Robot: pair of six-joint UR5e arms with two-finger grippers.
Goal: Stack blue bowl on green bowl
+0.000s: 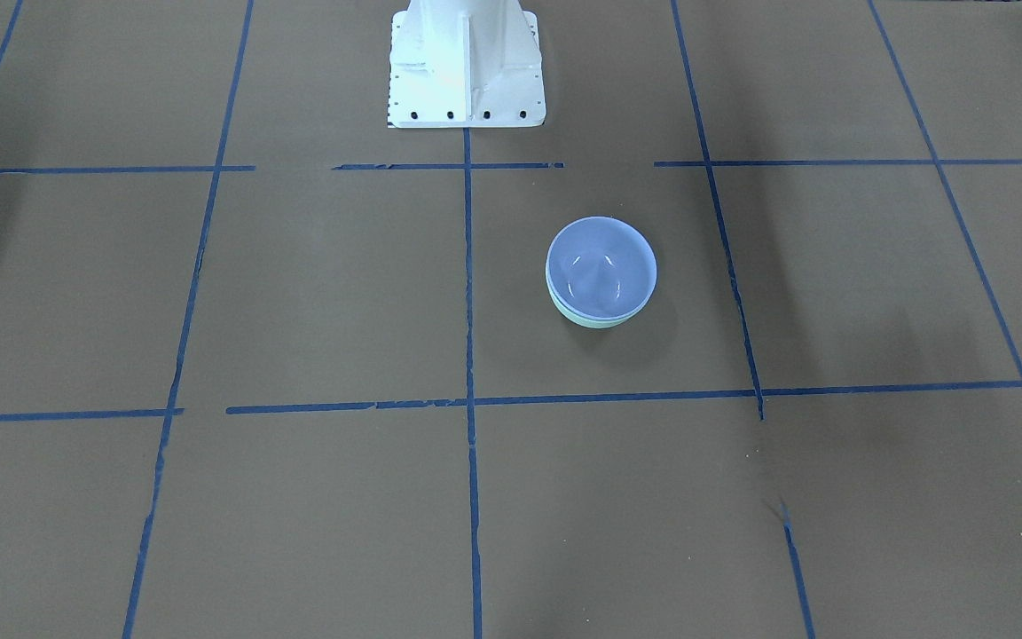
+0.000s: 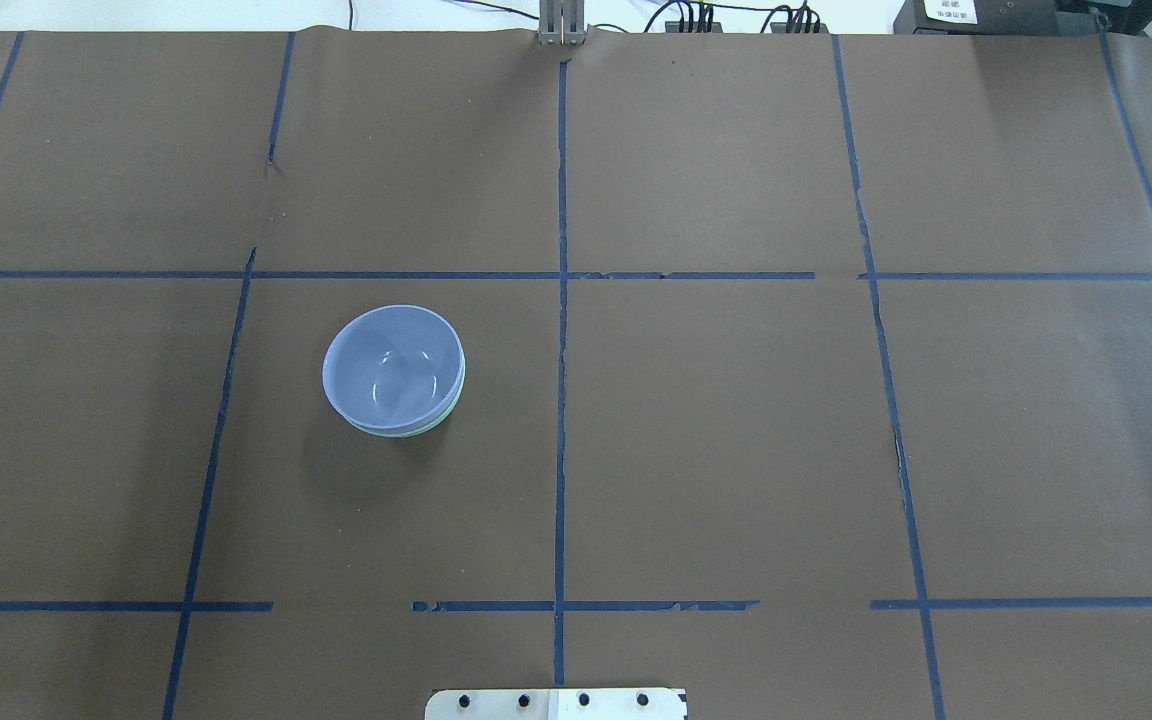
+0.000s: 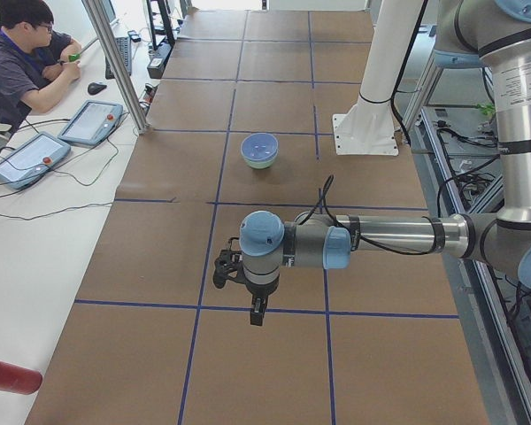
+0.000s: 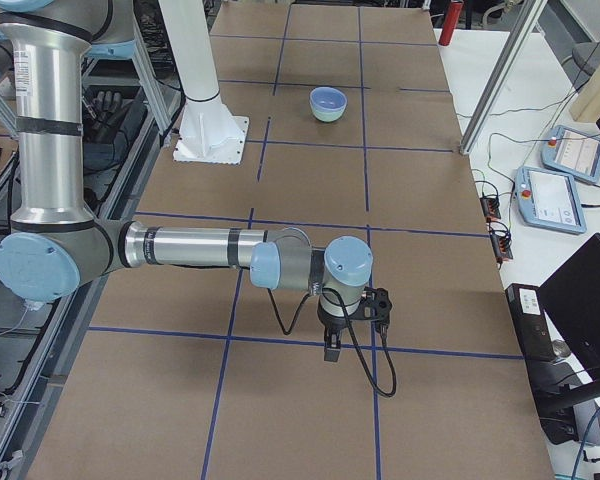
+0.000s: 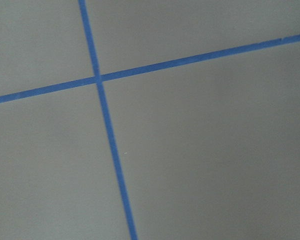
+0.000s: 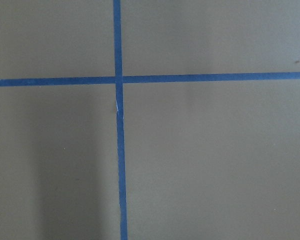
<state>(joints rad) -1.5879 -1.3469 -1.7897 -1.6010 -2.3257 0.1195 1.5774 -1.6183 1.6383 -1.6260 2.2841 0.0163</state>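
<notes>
- The blue bowl (image 2: 391, 365) sits nested in the green bowl (image 2: 428, 427). In the overhead view only a mint sliver shows under it, at about 5 o'clock.
- The pair rests on the table (image 2: 736, 450) at roughly 9 o'clock from its middle, on my left side.
- My left gripper (image 3: 257, 317) and my right gripper (image 4: 332, 352) hang over the tape lines (image 2: 559, 450), well apart from the bowls.
- They show only in the side views, so I cannot tell whether my fingers are parted or closed. My wrist cameras see just tape crossings (image 6: 118, 79).
- I judge the stacking done: the blue bowl looks seated, perhaps a touch off-centre.
- The next move calls only for staying clear of the stack.
</notes>
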